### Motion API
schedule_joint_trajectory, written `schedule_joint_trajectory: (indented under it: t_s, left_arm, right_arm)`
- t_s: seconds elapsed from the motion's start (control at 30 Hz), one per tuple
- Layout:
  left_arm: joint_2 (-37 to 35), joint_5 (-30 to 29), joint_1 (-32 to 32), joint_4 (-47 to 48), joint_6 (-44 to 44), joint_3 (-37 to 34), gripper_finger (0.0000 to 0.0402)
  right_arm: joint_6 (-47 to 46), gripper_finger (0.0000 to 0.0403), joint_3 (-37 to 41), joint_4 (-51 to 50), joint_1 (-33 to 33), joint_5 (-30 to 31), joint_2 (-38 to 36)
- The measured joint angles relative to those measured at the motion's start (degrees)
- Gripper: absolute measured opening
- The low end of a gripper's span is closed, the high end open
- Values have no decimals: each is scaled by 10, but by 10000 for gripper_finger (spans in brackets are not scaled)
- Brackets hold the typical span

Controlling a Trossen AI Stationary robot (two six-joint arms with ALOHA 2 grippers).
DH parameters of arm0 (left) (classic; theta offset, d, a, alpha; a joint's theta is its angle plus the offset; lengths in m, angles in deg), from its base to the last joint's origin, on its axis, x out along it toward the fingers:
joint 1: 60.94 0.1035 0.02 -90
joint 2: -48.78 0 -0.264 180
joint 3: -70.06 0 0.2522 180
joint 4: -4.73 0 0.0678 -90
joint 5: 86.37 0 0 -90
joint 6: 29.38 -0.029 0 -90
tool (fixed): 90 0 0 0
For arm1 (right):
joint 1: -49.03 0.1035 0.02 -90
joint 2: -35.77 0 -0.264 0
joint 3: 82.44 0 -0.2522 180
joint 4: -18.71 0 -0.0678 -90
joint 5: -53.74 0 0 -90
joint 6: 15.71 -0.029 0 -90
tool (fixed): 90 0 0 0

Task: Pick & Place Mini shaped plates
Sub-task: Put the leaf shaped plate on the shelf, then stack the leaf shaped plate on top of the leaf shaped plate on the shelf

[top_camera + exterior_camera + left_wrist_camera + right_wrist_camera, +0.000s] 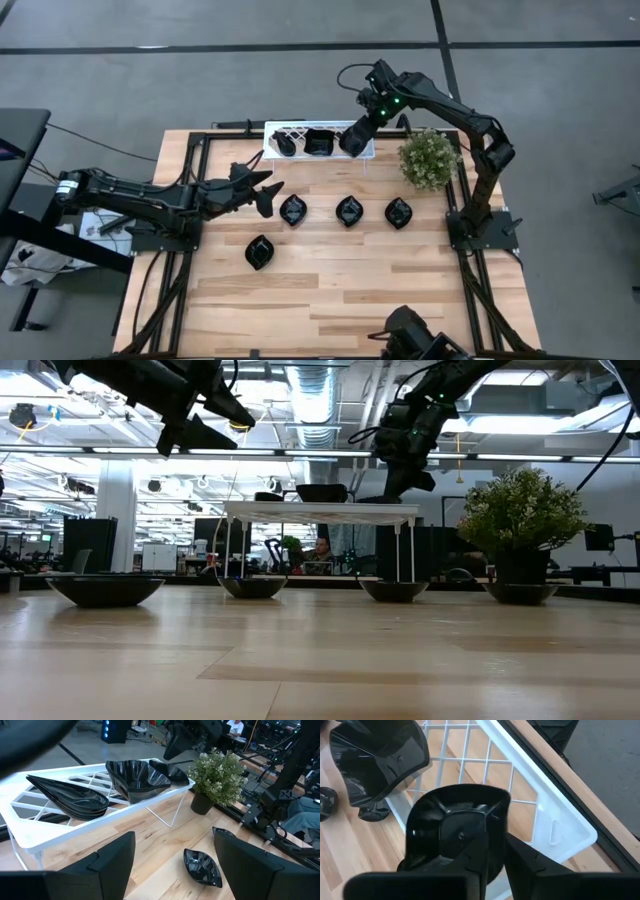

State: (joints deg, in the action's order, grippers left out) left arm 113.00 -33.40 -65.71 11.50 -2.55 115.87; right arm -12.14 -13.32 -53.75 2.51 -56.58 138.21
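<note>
Overhead, the right claw (356, 137) reaches down over the white rack (285, 127), narrowly gripping a plate (455, 835).

No legible text, labels, brands, nos. or signs in any view. Checked plates, rack, arms, plant pot, table top: all blank. Background room in low view: screens and fixtures too small/blurred to read.
</note>
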Motion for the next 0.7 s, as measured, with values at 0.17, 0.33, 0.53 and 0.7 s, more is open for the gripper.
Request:
schedule_joint_trajectory:
  t_s: [0.17,0.33,0.53,0.7]
  left_arm:
    - [0,0,0,-3,0,0,274]
    - [0,0,0,-4,0,0,273]
    - [0,0,0,-6,0,0,274]
    - [0,0,0,-6,0,0,274]
  right_arm:
    - [10,63,0,0,0,28,0]
    - [17,79,0,0,0,39,0]
    - [30,87,0,-7,4,39,-22]
    - [13,80,0,-13,16,38,-78]
